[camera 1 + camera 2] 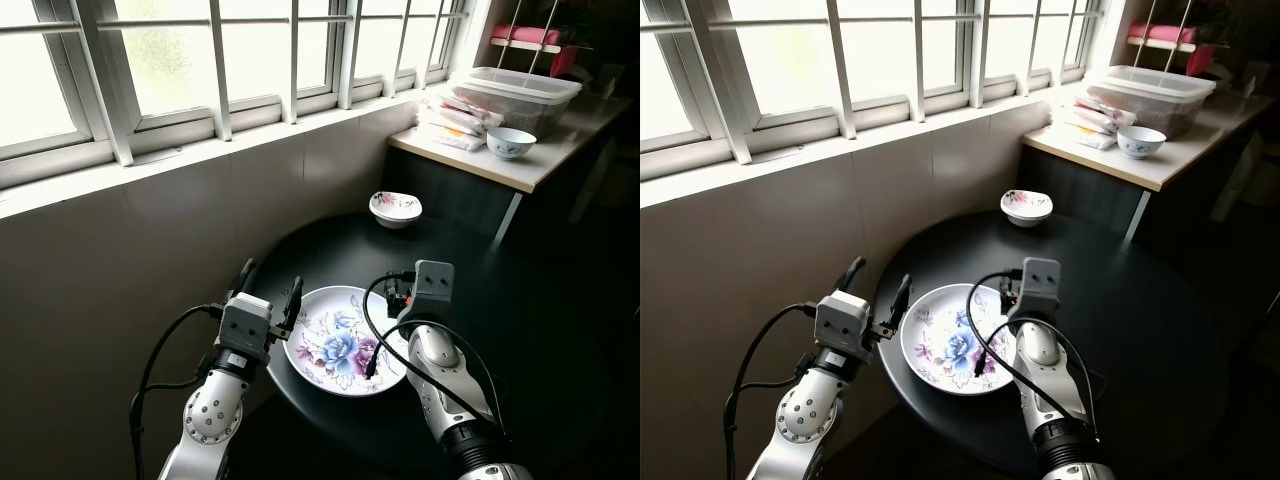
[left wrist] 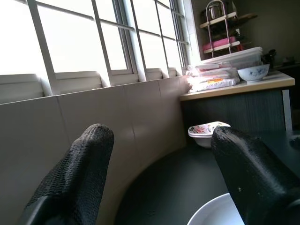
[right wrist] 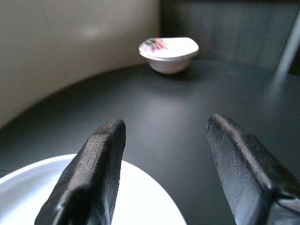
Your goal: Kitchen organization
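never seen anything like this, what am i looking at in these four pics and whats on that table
This is a humanoid robot with two silver arms, each ending in a claw of two long black fingers. The two wide pictures come from a stereo camera on its head, looking down. The two close pictures come from cameras on its wrists, looking along the fingers.

On the round black table lie a large white plate with blue and purple flowers and, farther back, a small white bowl with a pink floral pattern. The left claw hovers at the plate's edge and the right claw over it. Both are open and hold nothing. On the pale counter beyond stand a blue-patterned white bowl and a clear plastic lidded box.
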`<state>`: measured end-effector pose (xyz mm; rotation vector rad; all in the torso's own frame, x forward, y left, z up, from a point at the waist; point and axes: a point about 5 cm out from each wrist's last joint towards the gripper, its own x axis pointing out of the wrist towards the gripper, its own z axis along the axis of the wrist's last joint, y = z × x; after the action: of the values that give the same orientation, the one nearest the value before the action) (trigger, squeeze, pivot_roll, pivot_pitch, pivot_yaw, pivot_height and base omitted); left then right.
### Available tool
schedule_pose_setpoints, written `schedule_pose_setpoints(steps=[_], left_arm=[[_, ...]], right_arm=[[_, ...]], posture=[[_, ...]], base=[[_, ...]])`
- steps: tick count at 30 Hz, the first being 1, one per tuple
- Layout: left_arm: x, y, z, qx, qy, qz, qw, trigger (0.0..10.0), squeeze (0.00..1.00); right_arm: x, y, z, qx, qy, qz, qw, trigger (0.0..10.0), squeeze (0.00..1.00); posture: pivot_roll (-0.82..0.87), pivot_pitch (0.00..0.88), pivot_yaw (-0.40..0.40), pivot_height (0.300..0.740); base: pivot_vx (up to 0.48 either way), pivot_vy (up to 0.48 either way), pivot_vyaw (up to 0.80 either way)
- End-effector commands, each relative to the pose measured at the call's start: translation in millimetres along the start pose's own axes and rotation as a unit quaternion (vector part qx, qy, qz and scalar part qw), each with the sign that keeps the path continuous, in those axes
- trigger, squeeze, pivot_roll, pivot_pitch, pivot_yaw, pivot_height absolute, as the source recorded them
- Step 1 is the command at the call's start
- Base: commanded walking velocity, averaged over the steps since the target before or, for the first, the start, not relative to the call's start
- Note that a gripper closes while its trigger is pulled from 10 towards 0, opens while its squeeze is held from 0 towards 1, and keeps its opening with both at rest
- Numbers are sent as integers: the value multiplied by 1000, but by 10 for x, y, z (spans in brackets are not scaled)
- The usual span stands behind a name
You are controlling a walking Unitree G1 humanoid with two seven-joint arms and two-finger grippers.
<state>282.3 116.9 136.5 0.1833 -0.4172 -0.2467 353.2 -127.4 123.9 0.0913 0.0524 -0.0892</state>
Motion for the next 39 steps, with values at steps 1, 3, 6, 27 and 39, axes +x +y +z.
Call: schedule_pose_setpoints(steps=[1,3,6,27,39], left_arm=[[1,-14,-14,4,6,-2,1000,10000,0],[0,-12,-18,4,7,-2,1000,10000,0],[-3,-15,-25,4,9,-3,1000,10000,0],[-11,-23,-57,7,20,-5,1000,10000,0],[-9,-31,-67,7,24,-6,1000,10000,0]], right_arm=[[9,-49,-60,-11,24,-16,1000,10000,0],[-1,-93,-138,-36,49,-23,998,10000,0],[-12,-162,-235,-41,81,-42,995,10000,0],[-110,41,-582,119,232,13,965,10000,0],[-152,143,-623,183,266,38,946,4275,0]], posture=[[65,0,-47,740],[64,0,-46,740],[61,0,-45,740],[63,0,-45,740],[62,0,-43,740]], base=[[0,0,0],[0,0,0],[0,0,0],[0,0,0],[0,0,0]])
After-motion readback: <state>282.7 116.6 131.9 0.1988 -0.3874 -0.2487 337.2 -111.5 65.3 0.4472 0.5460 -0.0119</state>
